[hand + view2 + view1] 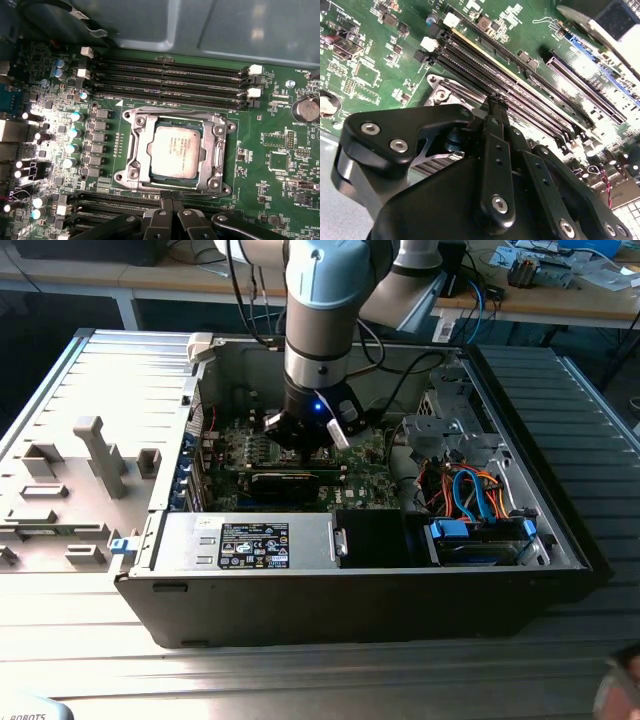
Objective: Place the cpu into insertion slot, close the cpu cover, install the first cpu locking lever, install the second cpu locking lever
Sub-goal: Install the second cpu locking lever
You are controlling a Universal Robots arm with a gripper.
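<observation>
Silver-grey square metal-topped cpu (175,150) sits in the dark insertion slot (156,176) on the green circuit board (280,165), framed by the grey metal cpu cover (212,152), just beyond the black gripper (172,196), whose jaws are pressed together, grasping nothing.

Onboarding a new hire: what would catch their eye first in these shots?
The robot arm reaching down into the open computer case, mid-frame in the exterior view. Next, in the first wrist view, the silver cpu lying in the insertion slot on the green motherboard, framed by metal. The gripper hangs at the slot's edge.
</observation>
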